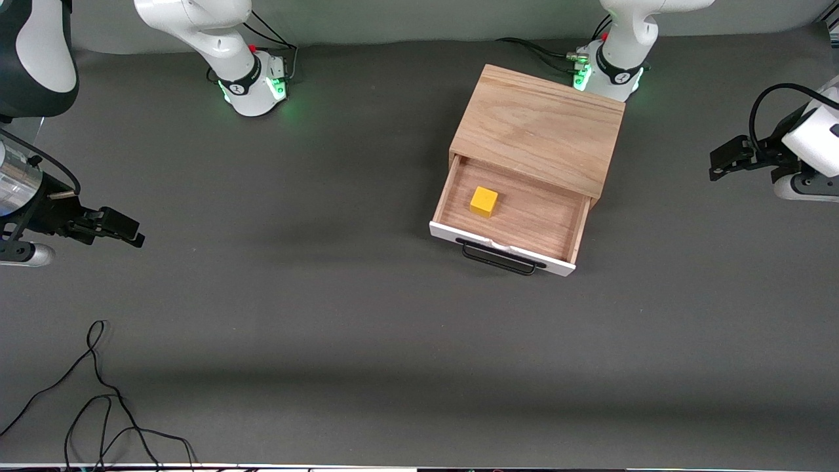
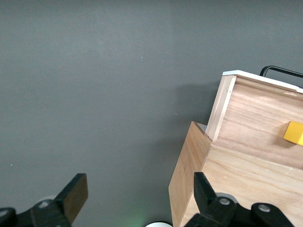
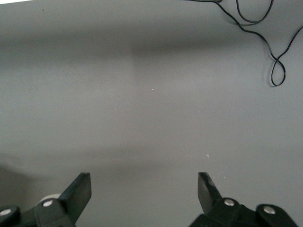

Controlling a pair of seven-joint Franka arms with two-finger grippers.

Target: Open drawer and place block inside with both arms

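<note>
The drawer [image 1: 518,226] stands pulled out of the light oak box [image 1: 541,128], its white front panel and black bar handle [image 1: 501,257] toward the front camera. The yellow block [image 1: 484,201] lies inside the drawer tray, toward the right arm's end of it. It also shows in the left wrist view [image 2: 294,133]. My left gripper [image 1: 721,162] is open and empty, up at the left arm's end of the table, apart from the box [image 2: 227,189]. My right gripper [image 1: 128,231] is open and empty, over bare mat at the right arm's end.
A loose black cable [image 1: 98,400] lies on the grey mat near the front camera at the right arm's end; it also shows in the right wrist view [image 3: 265,33]. The two green-lit arm bases [image 1: 252,85] stand along the table's edge farthest from the front camera.
</note>
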